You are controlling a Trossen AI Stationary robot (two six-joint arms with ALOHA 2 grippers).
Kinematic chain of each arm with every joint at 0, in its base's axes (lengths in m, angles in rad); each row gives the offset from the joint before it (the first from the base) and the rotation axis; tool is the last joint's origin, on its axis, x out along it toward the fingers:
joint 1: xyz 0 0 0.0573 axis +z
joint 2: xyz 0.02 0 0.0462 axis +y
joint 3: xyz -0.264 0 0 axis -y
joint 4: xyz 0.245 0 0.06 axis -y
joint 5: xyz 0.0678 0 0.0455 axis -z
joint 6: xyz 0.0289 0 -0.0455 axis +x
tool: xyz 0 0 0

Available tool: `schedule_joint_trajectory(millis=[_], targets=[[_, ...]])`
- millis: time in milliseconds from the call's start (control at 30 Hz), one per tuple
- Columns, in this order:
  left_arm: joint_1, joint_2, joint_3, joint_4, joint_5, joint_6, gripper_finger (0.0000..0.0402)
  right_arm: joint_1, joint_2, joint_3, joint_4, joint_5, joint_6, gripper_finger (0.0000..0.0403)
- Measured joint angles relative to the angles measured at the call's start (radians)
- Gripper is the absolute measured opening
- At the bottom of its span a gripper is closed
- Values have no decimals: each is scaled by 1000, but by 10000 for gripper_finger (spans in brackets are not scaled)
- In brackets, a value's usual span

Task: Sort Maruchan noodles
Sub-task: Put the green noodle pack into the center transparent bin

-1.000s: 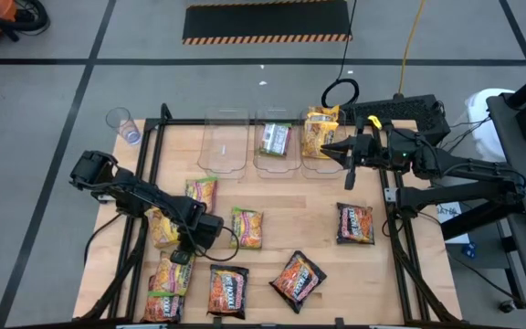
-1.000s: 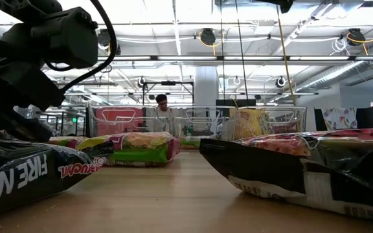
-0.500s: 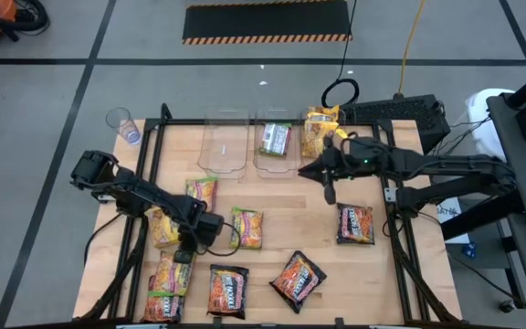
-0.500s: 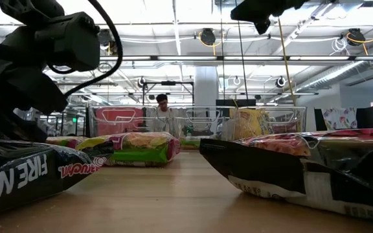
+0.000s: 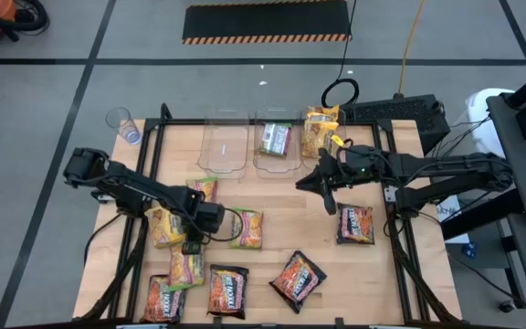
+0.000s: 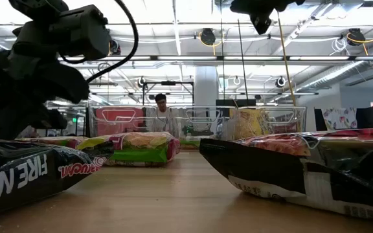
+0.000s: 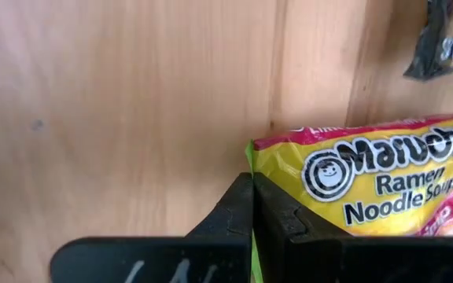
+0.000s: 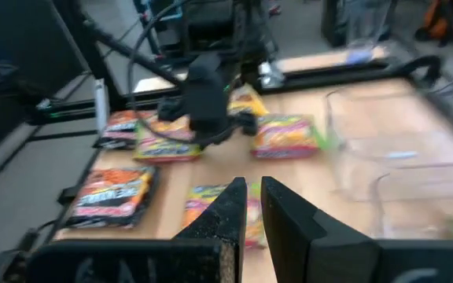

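The left tool [image 5: 193,245] has closed on the edge of a yellow noodle packet [image 5: 187,267] near the surface's left edge, dragging it forward. The right tool [image 5: 329,206], fingers nearly together and empty, has swung from the bins [image 5: 250,146] toward mid-surface.

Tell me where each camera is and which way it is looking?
High view: above the table, looking straight down; both arms show, left gripper shut on a yellow packet, right gripper over bare wood.
Low view: at tabletop height, looking level across; arms hang in from above.
Left wrist view: on the left arm, facing the wood; its fingers pinch the packet's edge.
Right wrist view: on the right arm, facing the left arm across the table.
Shared: high and right wrist views both show the clear bins.
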Motion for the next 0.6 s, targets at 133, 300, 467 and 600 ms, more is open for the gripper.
schedule_joint_trajectory(millis=[133, 300, 467, 600], targets=[[33, -17, 0, -6, -17, 0, 0, 30, 51, 0, -8, -51, 60, 38], [73, -21, 1, -8, -29, 10, 0, 54, 152, 0, 29, -53, 64, 38], [101, -21, 1, -7, -32, 25, 0, 54, 266, 0, 209, -114, 102, 38], [121, -21, 2, -7, -41, 37, 0, 54, 362, 0, 360, -179, 156, 38]])
